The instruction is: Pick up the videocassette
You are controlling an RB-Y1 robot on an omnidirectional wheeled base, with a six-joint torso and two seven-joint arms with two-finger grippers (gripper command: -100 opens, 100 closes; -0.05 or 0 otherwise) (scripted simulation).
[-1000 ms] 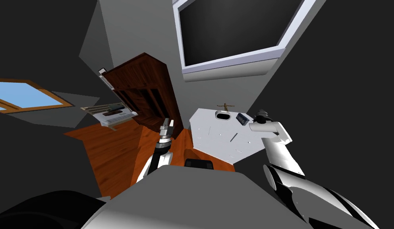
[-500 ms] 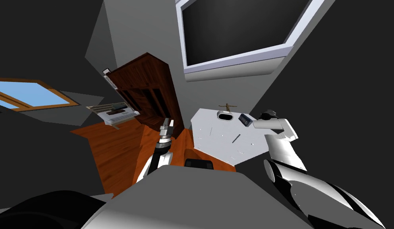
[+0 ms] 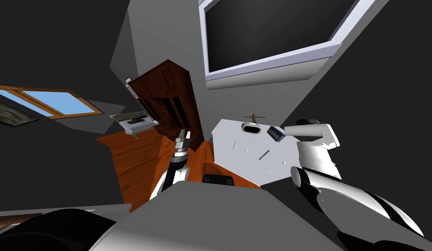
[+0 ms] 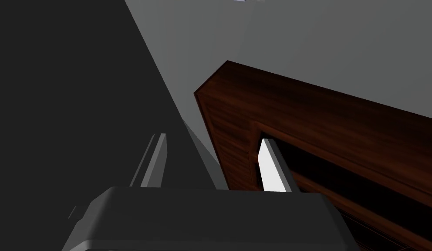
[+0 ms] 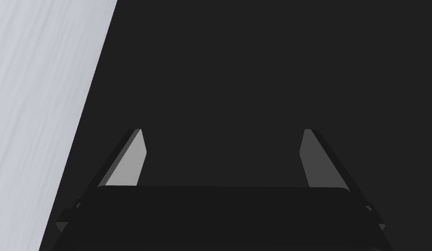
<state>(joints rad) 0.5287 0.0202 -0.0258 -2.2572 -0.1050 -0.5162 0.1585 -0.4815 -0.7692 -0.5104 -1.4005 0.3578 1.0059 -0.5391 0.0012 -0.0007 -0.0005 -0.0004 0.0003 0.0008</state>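
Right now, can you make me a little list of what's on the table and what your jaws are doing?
table: white table, ahead on my right
cassette: dark cassette, lying near the table's far right edge, not held
other things: white oval dish beside the cassette; small brown figure at the table's far edge
right jaws: open, nothing between them; right arm is next to the cassette
left jaws: open, empty, pointing at the brown shelf

The near half of the white tabletop (image 3: 241, 150) is mostly bare. Along its far edge crowd a white oval bowl (image 3: 251, 128), a small brown figurine (image 3: 254, 117) and the dark boxy videocassette (image 3: 276, 133).
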